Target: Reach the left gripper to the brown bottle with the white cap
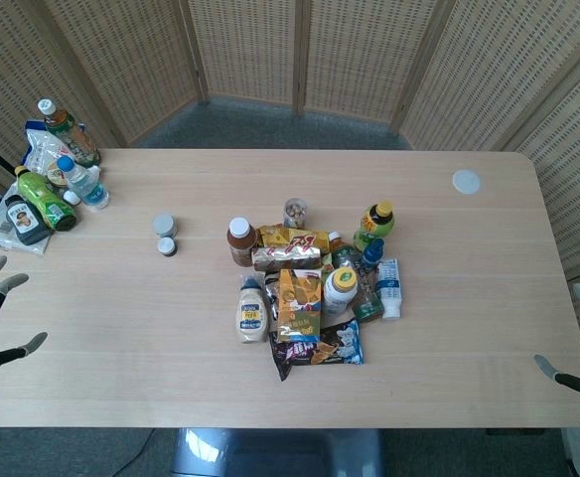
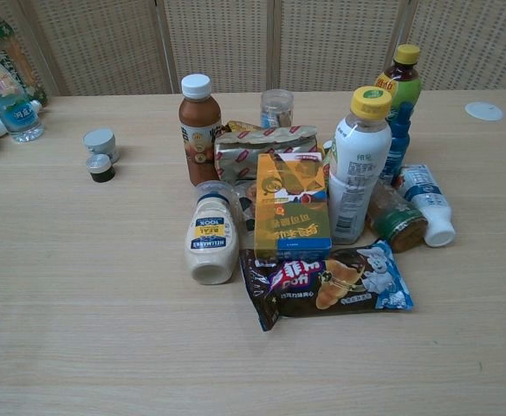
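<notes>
The chest view shows neither hand, so nothing here can be placed against one. On the worktop (image 2: 62, 303) the brown bottle with the white cap (image 2: 199, 130) stands upright at the back left of a cluster. Touching its right side lies a gold foil packet (image 2: 266, 149), with a clear jar (image 2: 276, 107) behind. In front lie a mayonnaise bottle (image 2: 211, 236) and an orange carton (image 2: 291, 206); a croissant packet (image 2: 327, 284) lies flat before them. A white bottle with a yellow cap (image 2: 360, 165) stands right of the carton.

Screened lab; table (image 1: 171, 338) of groceries
</notes>
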`<state>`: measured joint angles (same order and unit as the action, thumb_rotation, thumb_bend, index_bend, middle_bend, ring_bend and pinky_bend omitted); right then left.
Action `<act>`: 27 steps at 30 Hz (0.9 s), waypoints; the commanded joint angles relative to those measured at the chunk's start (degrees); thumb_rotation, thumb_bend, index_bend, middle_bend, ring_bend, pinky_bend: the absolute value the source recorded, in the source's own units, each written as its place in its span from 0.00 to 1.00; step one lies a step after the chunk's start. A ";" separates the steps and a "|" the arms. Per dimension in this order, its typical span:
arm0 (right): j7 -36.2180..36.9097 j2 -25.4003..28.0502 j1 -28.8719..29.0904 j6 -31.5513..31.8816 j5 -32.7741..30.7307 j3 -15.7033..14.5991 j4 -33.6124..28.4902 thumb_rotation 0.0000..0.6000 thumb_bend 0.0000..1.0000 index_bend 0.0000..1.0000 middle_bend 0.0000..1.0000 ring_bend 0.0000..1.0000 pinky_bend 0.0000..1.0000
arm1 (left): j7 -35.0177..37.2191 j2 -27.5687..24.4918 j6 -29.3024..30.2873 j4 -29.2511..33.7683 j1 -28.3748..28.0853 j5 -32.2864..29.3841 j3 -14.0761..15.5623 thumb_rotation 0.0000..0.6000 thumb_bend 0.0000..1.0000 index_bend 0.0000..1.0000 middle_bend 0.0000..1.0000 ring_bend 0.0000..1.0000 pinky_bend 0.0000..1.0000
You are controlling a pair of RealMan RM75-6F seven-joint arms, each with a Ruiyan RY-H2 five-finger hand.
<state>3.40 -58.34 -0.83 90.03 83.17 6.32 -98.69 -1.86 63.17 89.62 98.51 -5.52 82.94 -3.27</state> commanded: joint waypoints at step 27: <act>-0.80 -0.84 0.56 -1.57 0.29 -0.84 -0.33 1.00 0.00 0.00 0.00 0.00 0.00 | 24.50 29.49 -23.47 -27.86 -19.74 -10.68 -12.94 1.00 0.00 0.00 0.00 0.00 0.00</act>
<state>2.49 -59.23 -0.30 88.56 83.37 5.56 -98.93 22.28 90.30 68.37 72.08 -23.21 74.51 -14.40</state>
